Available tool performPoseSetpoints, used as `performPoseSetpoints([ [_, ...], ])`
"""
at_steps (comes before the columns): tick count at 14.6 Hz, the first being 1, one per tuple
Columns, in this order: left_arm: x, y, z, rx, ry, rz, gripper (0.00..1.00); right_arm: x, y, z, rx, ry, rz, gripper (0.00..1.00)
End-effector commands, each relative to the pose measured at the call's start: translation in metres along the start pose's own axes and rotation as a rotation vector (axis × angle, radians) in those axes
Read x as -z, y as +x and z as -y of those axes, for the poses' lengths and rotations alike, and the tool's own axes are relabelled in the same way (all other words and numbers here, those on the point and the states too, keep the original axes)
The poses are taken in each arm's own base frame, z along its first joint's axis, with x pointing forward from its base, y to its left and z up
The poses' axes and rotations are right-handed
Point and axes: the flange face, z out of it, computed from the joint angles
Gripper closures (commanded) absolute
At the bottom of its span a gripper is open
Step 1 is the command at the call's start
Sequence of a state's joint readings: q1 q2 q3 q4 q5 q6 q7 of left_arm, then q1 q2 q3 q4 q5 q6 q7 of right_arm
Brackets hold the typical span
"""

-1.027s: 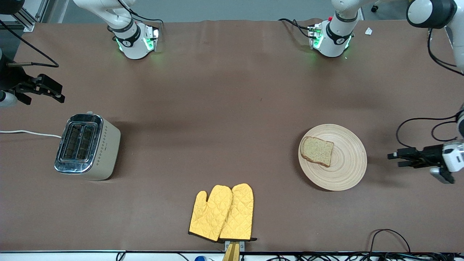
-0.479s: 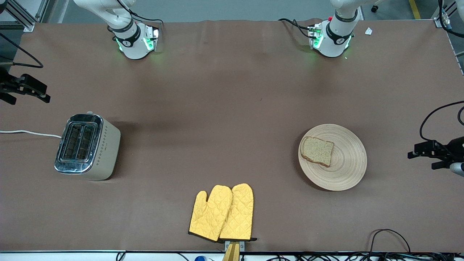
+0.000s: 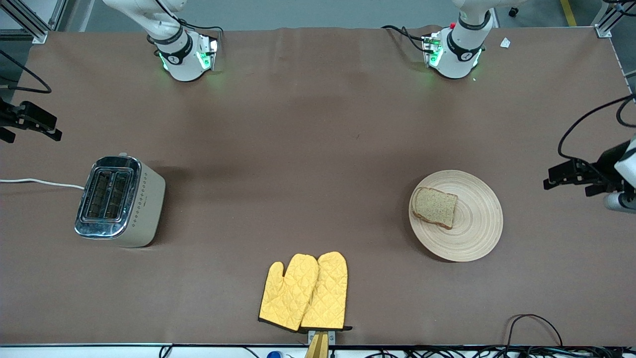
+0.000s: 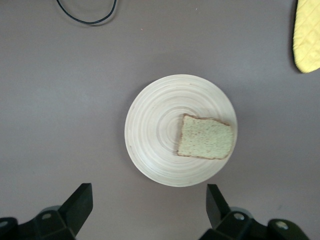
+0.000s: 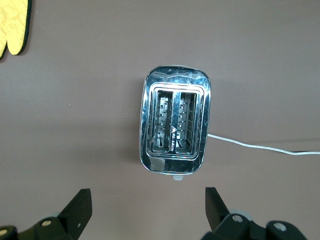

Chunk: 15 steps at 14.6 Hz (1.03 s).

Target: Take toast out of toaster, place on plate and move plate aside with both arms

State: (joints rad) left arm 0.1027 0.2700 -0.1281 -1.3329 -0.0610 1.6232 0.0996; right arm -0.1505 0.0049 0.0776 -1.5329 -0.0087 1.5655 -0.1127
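The brown speckled toast slice (image 3: 435, 207) lies on the round wooden plate (image 3: 472, 233). The wrist views show what the front view hides: left pincer (image 4: 147, 207) and right pincer (image 5: 145, 207) spread wide, empty; the chrome-topped toaster's (image 5: 175, 125) slots are empty.

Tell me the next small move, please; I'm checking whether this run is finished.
Probably none beyond parking both arms. The toast already lies on the plate, and the toaster slots look empty. The left gripper hangs open beside the plate, the right gripper open near the toaster, each holding nothing.
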Motion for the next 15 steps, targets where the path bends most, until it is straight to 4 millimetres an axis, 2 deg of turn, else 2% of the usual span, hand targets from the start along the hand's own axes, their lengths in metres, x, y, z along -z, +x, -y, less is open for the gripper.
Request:
performPoseSetpoints([
  [1, 0.019, -0.020, -0.026, 0.070, 0.036, 0.016, 0.00, 0.003, -0.002, -0.005, -0.008, -0.008, 0.003, 0.00],
  [5, 0.030, -0.051, -0.058, 0.097, 0.071, -0.004, 0.00, 0.003, 0.000, 0.007, 0.007, -0.010, 0.004, 0.00],
  [8, 0.026, -0.069, -0.077, 0.063, 0.127, -0.061, 0.00, 0.003, 0.000, 0.012, -0.051, -0.012, 0.005, 0.00],
  [11, 0.031, -0.061, -0.076, 0.042, 0.129, -0.074, 0.00, 0.003, 0.000, 0.011, -0.054, -0.015, 0.005, 0.00],
  [15, 0.040, -0.051, -0.070, 0.050, 0.121, -0.090, 0.00, 0.008, -0.002, -0.011, -0.082, -0.015, -0.008, 0.00],
])
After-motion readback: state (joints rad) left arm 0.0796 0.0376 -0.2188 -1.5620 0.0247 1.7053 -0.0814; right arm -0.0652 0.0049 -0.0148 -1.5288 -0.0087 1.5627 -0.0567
